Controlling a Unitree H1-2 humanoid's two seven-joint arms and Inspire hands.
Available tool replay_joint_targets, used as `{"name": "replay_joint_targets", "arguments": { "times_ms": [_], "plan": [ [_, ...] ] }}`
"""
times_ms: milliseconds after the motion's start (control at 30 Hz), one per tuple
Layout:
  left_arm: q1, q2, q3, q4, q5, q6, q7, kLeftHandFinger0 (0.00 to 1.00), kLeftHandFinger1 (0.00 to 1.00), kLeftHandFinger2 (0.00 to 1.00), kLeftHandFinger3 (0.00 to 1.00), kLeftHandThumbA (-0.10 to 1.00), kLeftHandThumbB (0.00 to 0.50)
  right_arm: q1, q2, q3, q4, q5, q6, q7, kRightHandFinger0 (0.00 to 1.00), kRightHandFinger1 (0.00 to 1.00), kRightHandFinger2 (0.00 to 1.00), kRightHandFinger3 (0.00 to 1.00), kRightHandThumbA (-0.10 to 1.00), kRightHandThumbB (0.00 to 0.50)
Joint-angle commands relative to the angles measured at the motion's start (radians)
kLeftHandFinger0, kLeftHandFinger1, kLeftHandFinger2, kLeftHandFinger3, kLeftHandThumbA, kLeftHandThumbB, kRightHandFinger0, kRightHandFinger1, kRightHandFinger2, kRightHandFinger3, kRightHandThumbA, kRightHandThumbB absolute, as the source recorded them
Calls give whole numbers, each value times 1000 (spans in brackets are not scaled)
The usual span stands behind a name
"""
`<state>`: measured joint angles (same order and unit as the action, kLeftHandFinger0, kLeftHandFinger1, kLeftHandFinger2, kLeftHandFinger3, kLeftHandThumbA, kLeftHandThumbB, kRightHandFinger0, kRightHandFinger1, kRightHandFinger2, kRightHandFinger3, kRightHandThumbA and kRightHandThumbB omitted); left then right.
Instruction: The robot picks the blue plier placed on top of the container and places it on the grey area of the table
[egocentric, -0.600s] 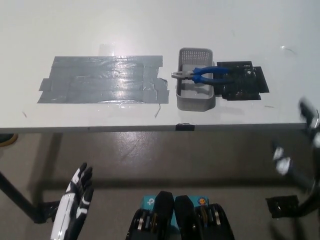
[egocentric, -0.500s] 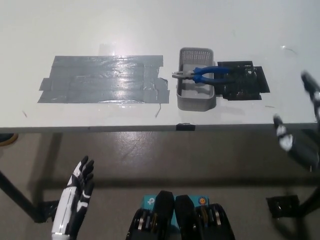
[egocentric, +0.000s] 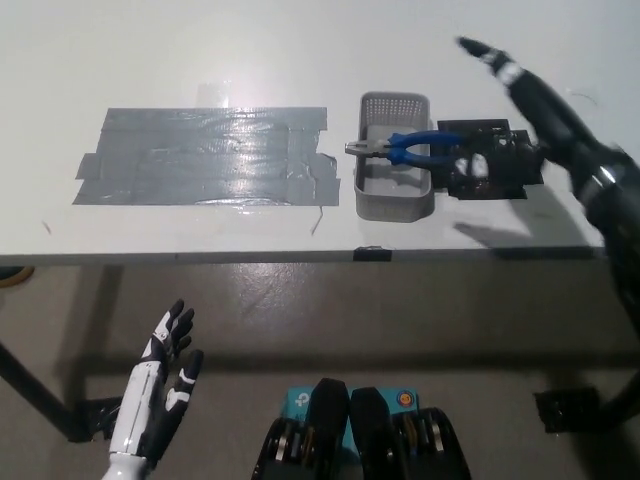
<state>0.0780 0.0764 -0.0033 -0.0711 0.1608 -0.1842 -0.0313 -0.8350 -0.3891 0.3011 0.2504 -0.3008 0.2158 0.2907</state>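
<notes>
The right hand (egocentric: 530, 95) is now raised over the table, at about 2 o'clock from the container (egocentric: 394, 158); a moment ago it was seen low at the right edge, below the table's front. It is blurred by motion, its fingers are stretched out apart and nothing is held. From this a reach toward the plier (egocentric: 408, 150) is judged to be under way, with the grasp not yet made.

The plier is lying across the top of the container, unmoved, its jaws toward 9 o'clock and its blue handles toward 3 o'clock. The grey area (egocentric: 205, 157) is found at 9 o'clock from the container, bare.

The left hand (egocentric: 160, 395) is kept low at 7 o'clock, open, below the table (egocentric: 300, 50). The table is white, a black mat (egocentric: 500, 175) is placed at 3 o'clock, and a brown floor is seen under it.
</notes>
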Motion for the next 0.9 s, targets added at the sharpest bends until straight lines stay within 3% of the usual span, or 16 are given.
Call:
{"name": "replay_joint_targets", "arguments": {
  "times_ms": [0, 133, 533, 867],
  "plan": [
    [8, 14, -17, -14, 39, -22, 7, 1000, 1000, 1000, 1000, 888, 174, -250, -19, 129, 232, -122, 96, 182, 1000, 1000, 1000, 1000, 1000, 381],
    [15, 13, -19, -13, 47, -16, 9, 1000, 1000, 1000, 1000, 902, 180, -351, 26, 186, 397, -138, 94, 170, 1000, 1000, 1000, 1000, 1000, 412],
    [40, 6, -29, -3, 66, -38, 19, 1000, 1000, 1000, 1000, 667, 115, -526, 171, 274, 689, -175, 101, 154, 1000, 1000, 1000, 1000, 1000, 416],
    [31, 14, -29, -8, 62, -30, 12, 1000, 1000, 1000, 1000, 636, 109, -567, 225, 253, 788, -168, 59, 135, 1000, 1000, 1000, 1000, 1000, 453]
  ]
}}
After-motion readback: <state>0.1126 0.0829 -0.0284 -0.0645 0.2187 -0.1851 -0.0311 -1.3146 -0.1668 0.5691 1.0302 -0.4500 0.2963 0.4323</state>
